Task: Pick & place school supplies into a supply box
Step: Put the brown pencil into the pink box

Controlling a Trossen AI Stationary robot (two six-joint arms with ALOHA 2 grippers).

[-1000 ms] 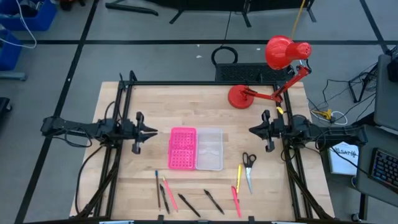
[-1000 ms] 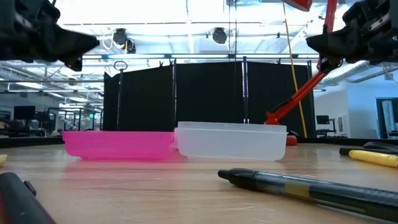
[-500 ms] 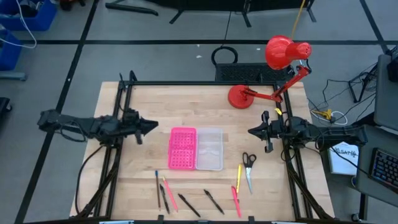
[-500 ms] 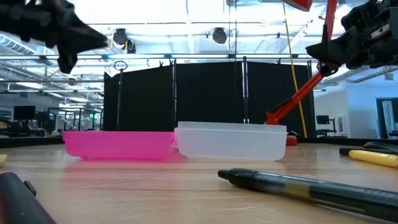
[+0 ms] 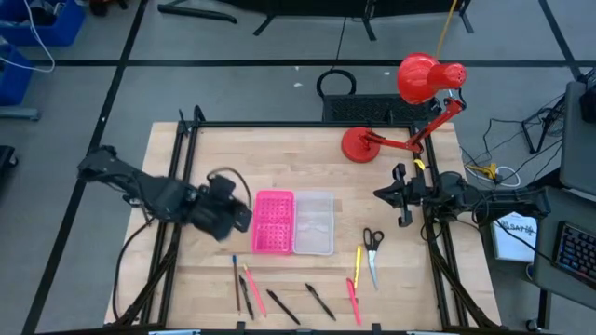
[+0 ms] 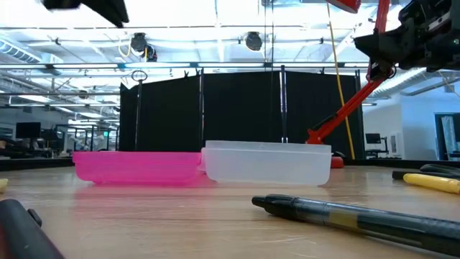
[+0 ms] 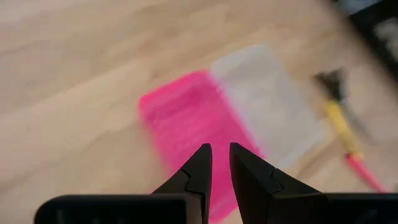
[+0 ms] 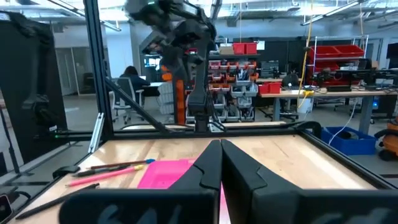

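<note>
Pens and pencils point(image 5: 279, 296) lay unpicked just ahead of the left gripper point(image 5: 244, 213), its 2 fingers slightly parted on nothing beside the empty supply box point(image 5: 294, 222), while the right gripper point(image 5: 380, 194) waited shut beyond it.

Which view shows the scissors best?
The high view: the scissors lie whole on the table, right of the supply box. The left wrist view gives only a blur that may be them; the low and right wrist views do not show them clearly.
</note>
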